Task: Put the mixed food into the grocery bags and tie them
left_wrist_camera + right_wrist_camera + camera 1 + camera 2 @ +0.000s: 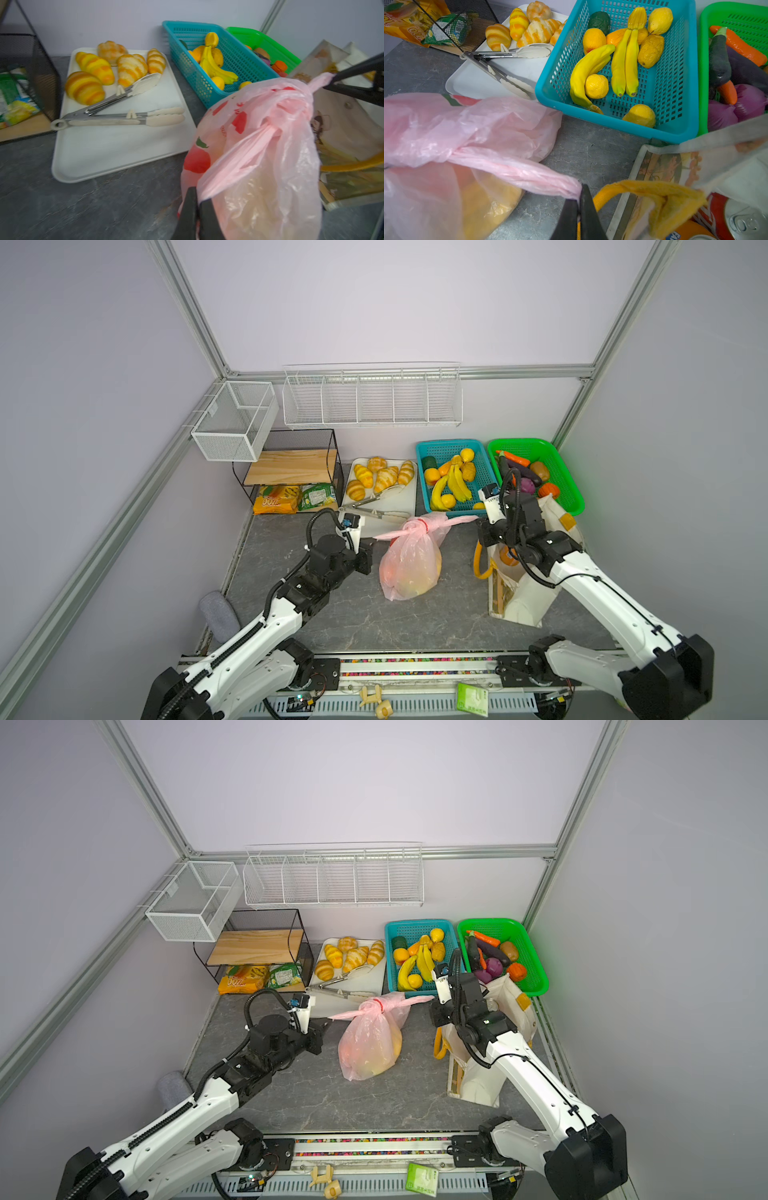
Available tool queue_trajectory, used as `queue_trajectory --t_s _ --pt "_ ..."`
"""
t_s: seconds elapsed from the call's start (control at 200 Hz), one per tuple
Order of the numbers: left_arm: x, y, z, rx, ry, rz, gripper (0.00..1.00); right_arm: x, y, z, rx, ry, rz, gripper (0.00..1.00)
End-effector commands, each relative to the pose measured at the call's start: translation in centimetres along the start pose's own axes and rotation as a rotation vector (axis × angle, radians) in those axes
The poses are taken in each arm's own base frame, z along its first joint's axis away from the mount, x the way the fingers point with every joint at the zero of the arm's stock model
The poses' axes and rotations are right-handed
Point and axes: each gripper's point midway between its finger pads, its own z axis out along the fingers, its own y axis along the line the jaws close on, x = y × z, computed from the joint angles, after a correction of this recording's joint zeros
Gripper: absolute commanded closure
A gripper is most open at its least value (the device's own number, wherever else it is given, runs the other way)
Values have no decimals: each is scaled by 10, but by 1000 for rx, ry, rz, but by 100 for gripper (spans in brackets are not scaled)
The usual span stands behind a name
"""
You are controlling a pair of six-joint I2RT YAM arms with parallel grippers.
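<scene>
The pink plastic bag (409, 568) (370, 1048) stands mid-table with yellowish food inside and a knot (419, 524) at its neck. Its two handle ends stretch out sideways. My left gripper (372, 542) (197, 199) is shut on the left handle end, and my right gripper (478, 519) (579, 195) is shut on the right one. The cream canvas tote (523, 597) (695, 166) stands under my right arm, holding a red cola can (716, 209) and an orange soda can (685, 232). Bananas (625, 62) and oranges (593, 38) lie in the blue basket (451, 443).
A white tray (409, 497) with croissants and a pair of tongs sits behind my left gripper. A green basket (536, 443) of vegetables stands at the back right. A black wire shelf (291, 435) with snack packets is at the back left, below white wire wall baskets.
</scene>
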Motion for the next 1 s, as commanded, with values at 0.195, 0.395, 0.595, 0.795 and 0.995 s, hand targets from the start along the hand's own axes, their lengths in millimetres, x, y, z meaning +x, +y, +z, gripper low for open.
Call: queue_trajectory --t_s 0.195,0.395,0.595,0.795,0.995 --pt "-1 60 -15 -228 -85 -128 100 6 -14 10 63 11 5 93" --pt "-32 52 -23 -214 -134 -124 100 1 13 6 25 24 -99 93" --pt "-50 47 -29 -200 -181 -127 100 1 22 0 -13 27 -113 93" --pt "-61 50 -34 -236 -192 -113 100 -1 54 0 -178 16 -125 93" --pt "-52 67 -23 -299 -147 -128 100 10 61 9 -212 77 -117 93"
